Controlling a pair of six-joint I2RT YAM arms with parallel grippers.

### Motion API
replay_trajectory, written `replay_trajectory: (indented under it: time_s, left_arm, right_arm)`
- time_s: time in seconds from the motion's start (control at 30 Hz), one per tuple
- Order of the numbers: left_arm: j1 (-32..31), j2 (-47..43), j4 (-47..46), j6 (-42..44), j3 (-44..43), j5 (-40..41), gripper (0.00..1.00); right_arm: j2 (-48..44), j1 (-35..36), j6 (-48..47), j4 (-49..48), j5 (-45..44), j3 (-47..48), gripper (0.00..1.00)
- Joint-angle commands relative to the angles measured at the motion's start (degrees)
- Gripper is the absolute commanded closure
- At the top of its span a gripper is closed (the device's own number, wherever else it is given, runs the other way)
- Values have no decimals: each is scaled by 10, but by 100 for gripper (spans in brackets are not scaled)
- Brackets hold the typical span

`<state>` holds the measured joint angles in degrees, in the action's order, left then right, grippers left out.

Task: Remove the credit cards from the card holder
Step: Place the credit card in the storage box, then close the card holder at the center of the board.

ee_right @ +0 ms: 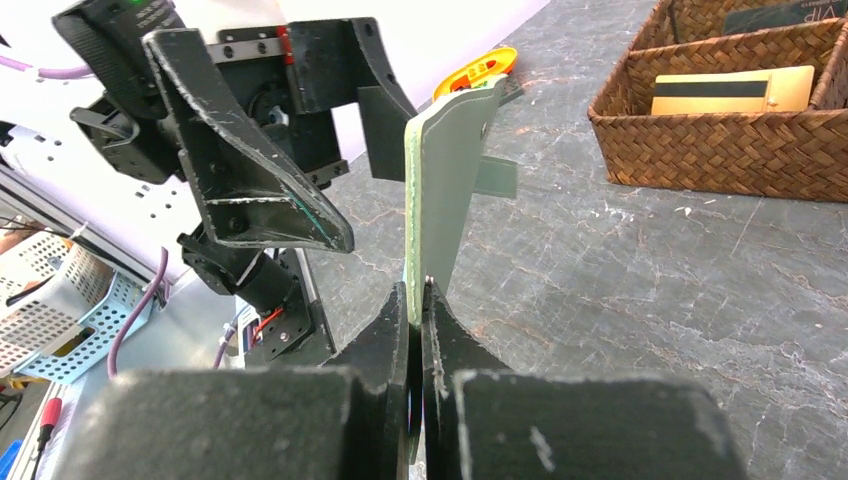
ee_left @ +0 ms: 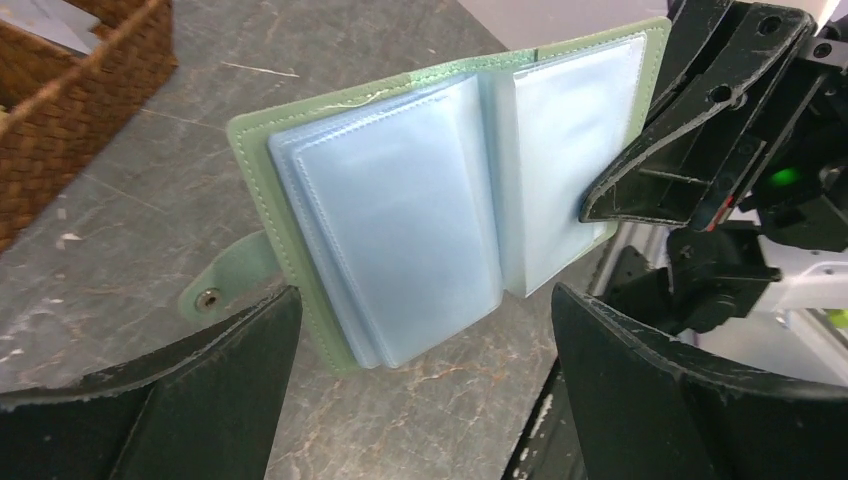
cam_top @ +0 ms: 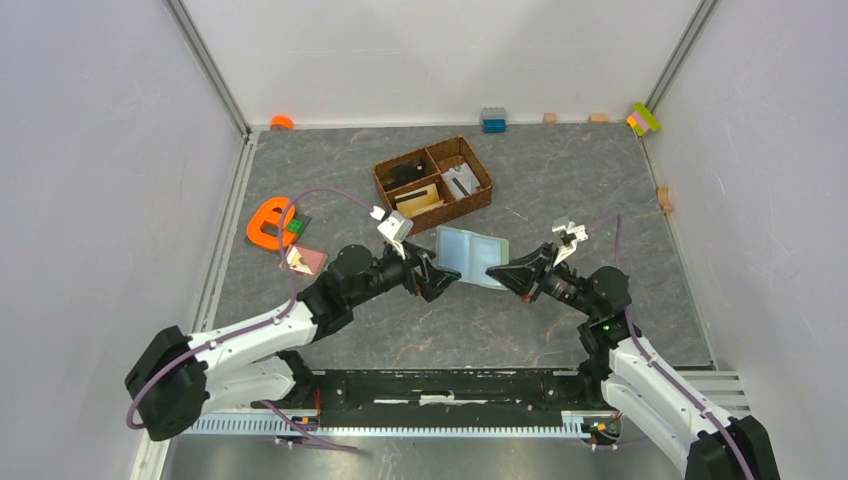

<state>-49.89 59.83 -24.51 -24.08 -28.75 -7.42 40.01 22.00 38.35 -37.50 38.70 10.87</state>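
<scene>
The card holder (cam_top: pixel 470 256) is held open above the table, sage-green outside with pale blue sleeves (ee_left: pixel 420 220) inside. My right gripper (ee_right: pixel 416 300) is shut on its right cover edge (ee_right: pixel 440 170), holding it upright. My left gripper (ee_left: pixel 425 340) stands wide open just short of the sleeves, touching nothing; it is also in the top view (cam_top: pixel 448 280). A pinkish-brown credit card (cam_top: pixel 308 260) lies on the table at the left. A tan card (ee_right: pixel 735 90) with a dark stripe lies in the basket. The sleeves facing me show only plain blue.
A brown wicker divided basket (cam_top: pixel 382 182) stands just behind the holder, its wall (ee_right: pixel 700 150) to the left of the right gripper. An orange e-shape (cam_top: pixel 268 222) lies at the left. Small coloured blocks (cam_top: pixel 493 119) line the back wall.
</scene>
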Motion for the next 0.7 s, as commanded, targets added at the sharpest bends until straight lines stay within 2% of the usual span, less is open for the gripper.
replay_trajectory:
  time_s: [0.0, 0.23, 0.5, 0.57, 0.67]
  left_arm:
    - [12, 36, -79, -72, -5, -76, 0]
    - [34, 22, -75, -90, 15, -33, 0]
    - [37, 43, -151, -105, 24, -98, 2]
    - [37, 52, -194, -116, 31, -130, 11]
    - [37, 64, -241, -126, 32, -177, 33]
  right_arm:
    - [-14, -3, -4, -27, 18, 23, 100]
    - [-31, -3, -10, -24, 14, 22, 100]
    - [-36, -3, -26, -1, 10, 30, 100]
    - [-34, -3, -29, 5, 5, 30, 100]
    - [-25, -3, -35, 12, -4, 27, 100]
